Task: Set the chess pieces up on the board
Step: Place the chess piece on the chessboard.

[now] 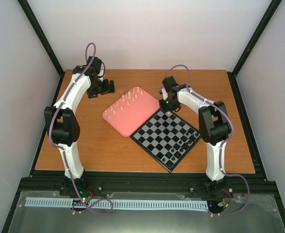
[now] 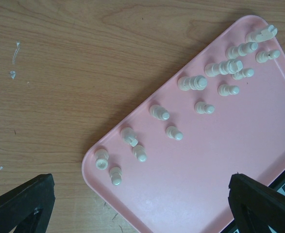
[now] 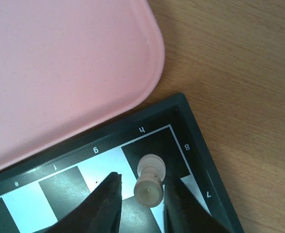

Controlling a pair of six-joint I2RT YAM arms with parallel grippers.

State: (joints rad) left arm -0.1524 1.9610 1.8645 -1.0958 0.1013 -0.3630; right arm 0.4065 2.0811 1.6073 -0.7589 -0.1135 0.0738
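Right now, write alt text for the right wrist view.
A cream chess piece sits on the board's corner square, between the right hand's two black fingers, with a gap on one side. A pink tray lies beside the board on a wooden table.

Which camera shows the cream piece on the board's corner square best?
Right wrist: the cream piece sits close up on the board's corner square. In top external the right end effector covers it; left wrist doesn't show it.

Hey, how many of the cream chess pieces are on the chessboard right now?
2. One cream piece is on the board's corner square, between the right gripper's fingers. Another stands beside it, and the rest sit on the pink tray; the gripper hides that corner from above.
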